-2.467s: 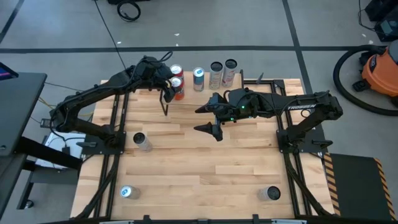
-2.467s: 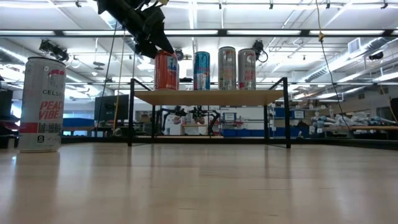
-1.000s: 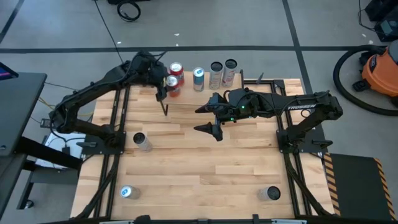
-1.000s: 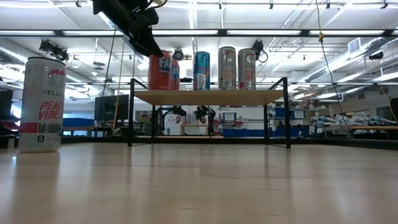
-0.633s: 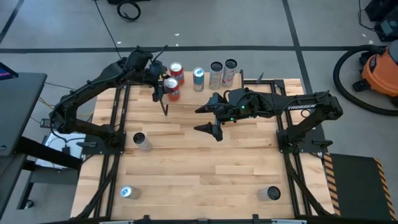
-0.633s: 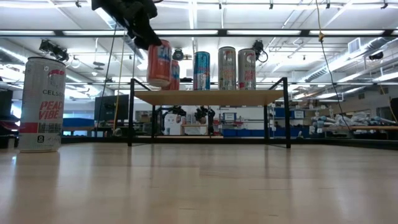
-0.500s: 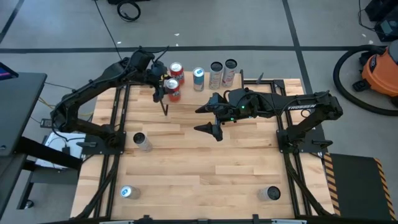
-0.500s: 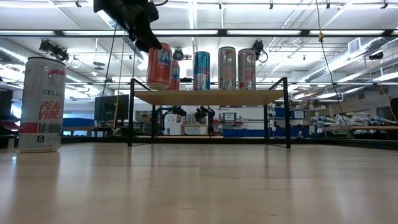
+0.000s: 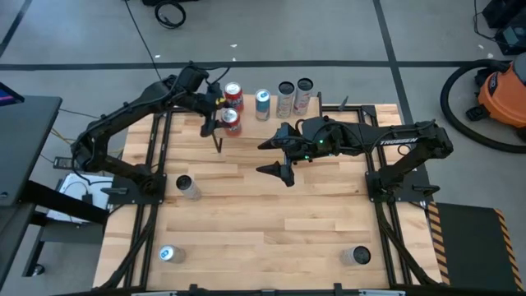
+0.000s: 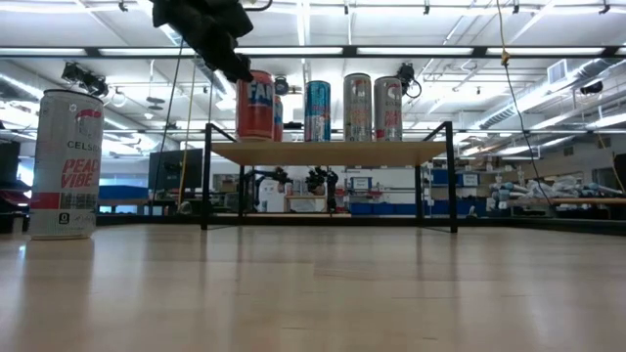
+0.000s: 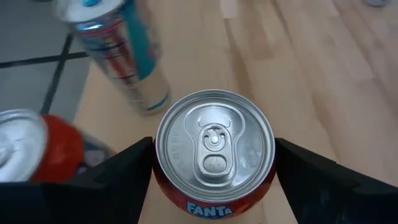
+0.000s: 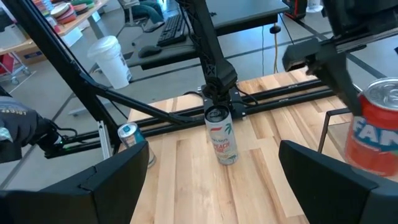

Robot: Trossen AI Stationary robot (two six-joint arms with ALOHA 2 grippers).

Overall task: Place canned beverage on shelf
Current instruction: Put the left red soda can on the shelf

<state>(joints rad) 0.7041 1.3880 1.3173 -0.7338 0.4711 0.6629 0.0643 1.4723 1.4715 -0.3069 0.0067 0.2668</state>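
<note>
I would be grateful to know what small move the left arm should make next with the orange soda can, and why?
Probably open the left gripper and release: the orange Fanta soda can it clasps looks upright, its base seemingly level with the light wooden shelf board, apart from the red can.

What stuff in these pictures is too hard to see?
- Low view: the left claw covers the Fanta can's top.
- Low view: the Fanta can hides most of the red can behind it.
- High view: words on the shelf cans are too small.
- Left wrist view: the Fanta can's own top hides its base.
</note>
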